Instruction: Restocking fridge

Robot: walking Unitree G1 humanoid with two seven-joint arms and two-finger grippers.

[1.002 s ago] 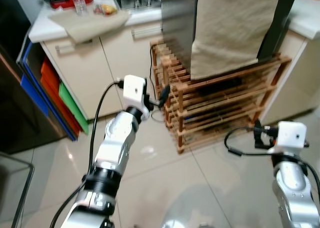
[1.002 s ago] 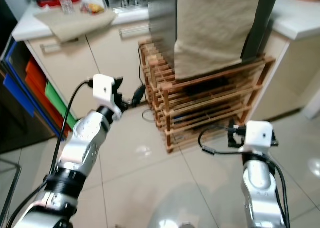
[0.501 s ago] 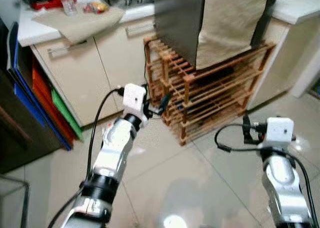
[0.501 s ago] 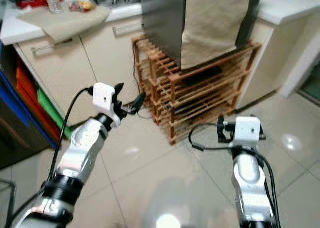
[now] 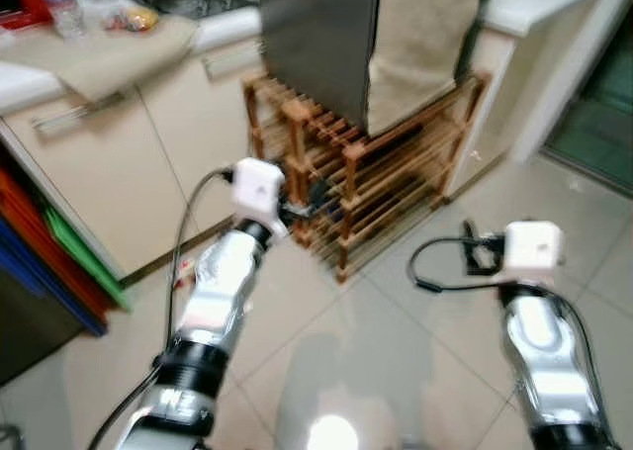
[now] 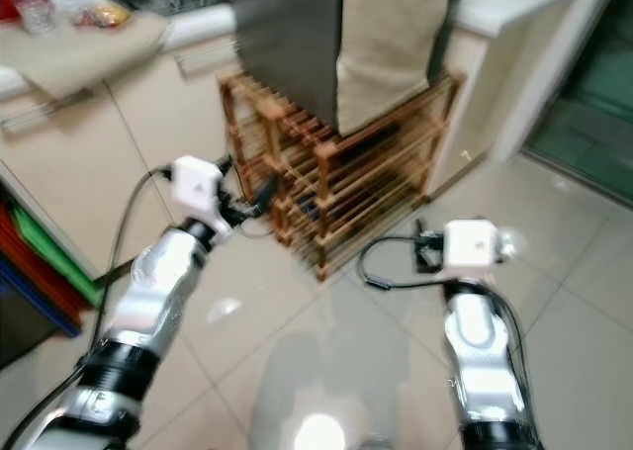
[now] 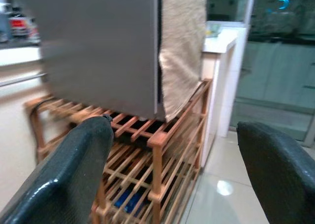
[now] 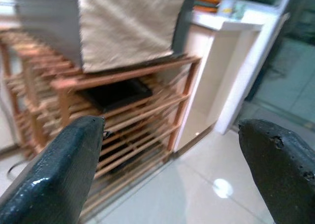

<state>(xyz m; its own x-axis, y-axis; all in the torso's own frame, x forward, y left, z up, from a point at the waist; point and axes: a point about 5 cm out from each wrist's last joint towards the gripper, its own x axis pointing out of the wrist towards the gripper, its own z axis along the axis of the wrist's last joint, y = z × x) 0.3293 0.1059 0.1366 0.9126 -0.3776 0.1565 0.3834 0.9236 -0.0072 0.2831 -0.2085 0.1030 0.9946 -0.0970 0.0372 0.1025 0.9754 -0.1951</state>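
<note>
A small grey fridge (image 5: 315,45) stands on a wooden slatted rack (image 5: 396,178), its door shut and a beige cloth (image 5: 420,40) hanging down its front. My left gripper (image 5: 315,199) is raised at rack height, just left of the rack's corner. In the left wrist view its fingers (image 7: 64,184) stand wide apart with nothing between them. My right gripper (image 5: 473,253) hovers over the floor, a little in front of the rack and to its right, open and empty, as the right wrist view also shows by its fingers (image 8: 54,175).
Cream cupboards (image 5: 109,163) under a counter with a bottle (image 5: 61,10) run along the left. Red, green and blue flat items (image 5: 59,247) lean beside them. A white counter (image 5: 534,0) and a dark doorway (image 5: 593,104) lie to the right. Glossy tiled floor (image 5: 396,361) spreads in front.
The whole picture has shifted left and blurred, so the camera has turned right; the doorway has come into view. Both arms stay raised with their grippers open.
</note>
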